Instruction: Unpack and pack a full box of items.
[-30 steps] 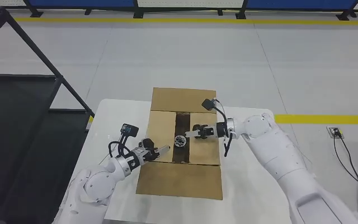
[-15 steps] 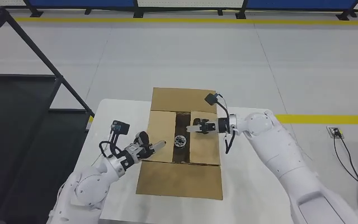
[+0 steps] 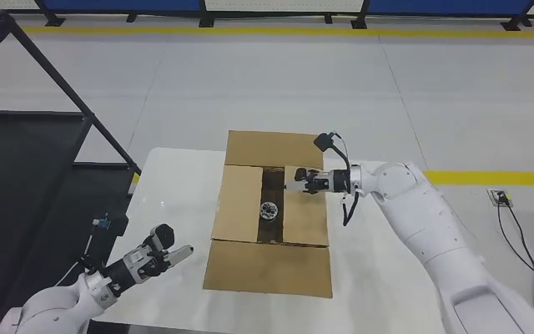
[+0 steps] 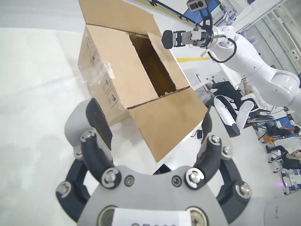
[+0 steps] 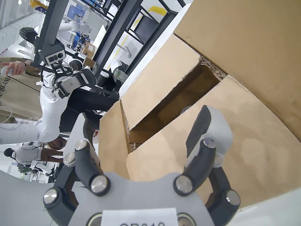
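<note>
**Left arm backs off the box**

The left end effector (image 3: pixel 173 252) has pulled away from the box (image 3: pixel 267 269) and its left flap (image 3: pixel 239 203). It now hangs over the near left corner of the desk (image 3: pixel 179 188), well apart from the box, its fingers spread with nothing between them. The right end effector (image 3: pixel 291 180) has slid a little toward the far end of the right flap (image 3: pixel 306 215) and sits over it, fingers likewise apart and empty.

The box stands mid-desk as before. Its far and near flaps are folded out, and the two side flaps lie inward with a dark gap between them, where a round item (image 3: pixel 268 209) shows inside.

Black handling symbols (image 4: pixel 103 88) are printed on the box's side beside a patch of clear tape (image 4: pixel 94 70). White labels (image 4: pixel 150 217) on the end effector bases are cut off and unreadable.
</note>
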`<state>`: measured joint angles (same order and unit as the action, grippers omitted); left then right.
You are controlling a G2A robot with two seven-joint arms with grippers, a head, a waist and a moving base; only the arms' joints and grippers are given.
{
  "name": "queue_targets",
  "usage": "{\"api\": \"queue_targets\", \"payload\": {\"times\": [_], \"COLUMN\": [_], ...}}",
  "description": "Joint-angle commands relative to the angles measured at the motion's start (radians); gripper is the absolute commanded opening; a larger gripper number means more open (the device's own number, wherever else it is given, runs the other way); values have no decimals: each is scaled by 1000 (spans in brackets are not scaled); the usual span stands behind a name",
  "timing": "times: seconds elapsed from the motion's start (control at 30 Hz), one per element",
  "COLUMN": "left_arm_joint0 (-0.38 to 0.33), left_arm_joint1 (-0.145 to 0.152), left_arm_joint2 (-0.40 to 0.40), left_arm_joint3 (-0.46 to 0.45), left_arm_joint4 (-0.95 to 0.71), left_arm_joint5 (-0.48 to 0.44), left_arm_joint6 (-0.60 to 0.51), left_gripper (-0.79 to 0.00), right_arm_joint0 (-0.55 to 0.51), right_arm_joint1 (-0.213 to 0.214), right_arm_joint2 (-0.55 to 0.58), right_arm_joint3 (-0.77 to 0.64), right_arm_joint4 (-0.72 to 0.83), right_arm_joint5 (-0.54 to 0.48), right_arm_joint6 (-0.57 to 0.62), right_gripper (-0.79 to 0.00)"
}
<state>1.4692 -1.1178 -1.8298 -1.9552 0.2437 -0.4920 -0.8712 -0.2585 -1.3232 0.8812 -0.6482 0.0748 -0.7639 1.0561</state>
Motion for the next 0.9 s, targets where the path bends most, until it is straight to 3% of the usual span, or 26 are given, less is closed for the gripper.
{"api": "queue_targets", "payload": {"times": [0.0, 0.07, 0.2, 0.43, 0.6, 0.87], "left_arm_joint0": [-1, -1, 0, 19, 13, -14], "left_arm_joint1": [0, 0, 3, 22, 34, 41], "left_arm_joint2": [3, 3, 42, 31, 59, 114], "left_arm_joint3": [1, 1, -10, 80, 141, 173], "left_arm_joint4": [0, 0, -3, -145, -217, -215], "left_arm_joint5": [1, 1, 4, -15, -26, -18], "left_arm_joint6": [3, 3, 0, -161, -263, -304], "left_gripper": [0, 0, 0, 0, 0, 0], "right_arm_joint0": [0, -1, 2, 42, 69, 87], "right_arm_joint1": [0, 0, -1, -13, -46, -76], "right_arm_joint2": [0, 8, 31, 53, 31, 15], "right_arm_joint3": [0, 10, 54, 211, 295, 359], "right_arm_joint4": [0, -39, -82, -122, -104, -99], "right_arm_joint5": [0, 46, 34, 50, 93, 110], "right_arm_joint6": [0, -117, -320, -552, -535, -542], "right_gripper": [0, 0, 0, 0, 0, 0]}}
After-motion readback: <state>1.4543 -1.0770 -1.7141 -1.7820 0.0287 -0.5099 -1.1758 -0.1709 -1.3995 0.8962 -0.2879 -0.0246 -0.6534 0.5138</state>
